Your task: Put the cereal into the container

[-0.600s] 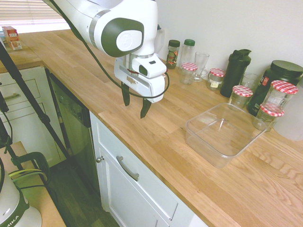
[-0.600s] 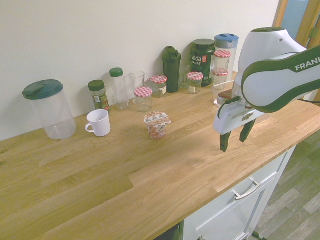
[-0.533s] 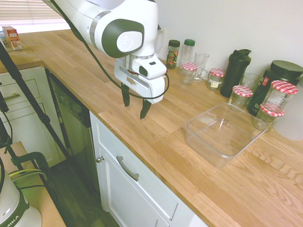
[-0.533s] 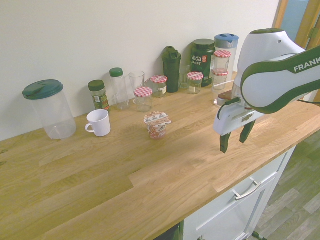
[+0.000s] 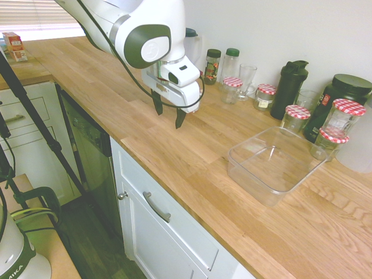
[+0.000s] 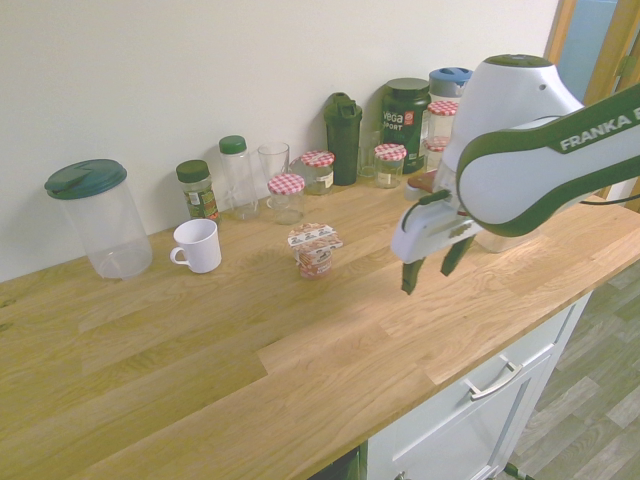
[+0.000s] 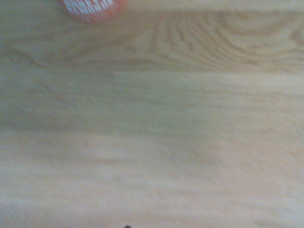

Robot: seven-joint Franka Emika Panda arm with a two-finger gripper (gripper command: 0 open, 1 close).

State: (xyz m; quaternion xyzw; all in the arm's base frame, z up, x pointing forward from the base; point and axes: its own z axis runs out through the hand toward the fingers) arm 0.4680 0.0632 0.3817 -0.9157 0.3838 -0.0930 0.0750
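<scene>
Claw spread, empty — cereal near mug, jars behind.

- Setting: home kitchen.
- Wooden worktop over white cupboard fronts with metal handles.
- Dishwasher built in under the counter.
- Jars with red-checked lids, white mug, drinking glass along the wall.
</scene>
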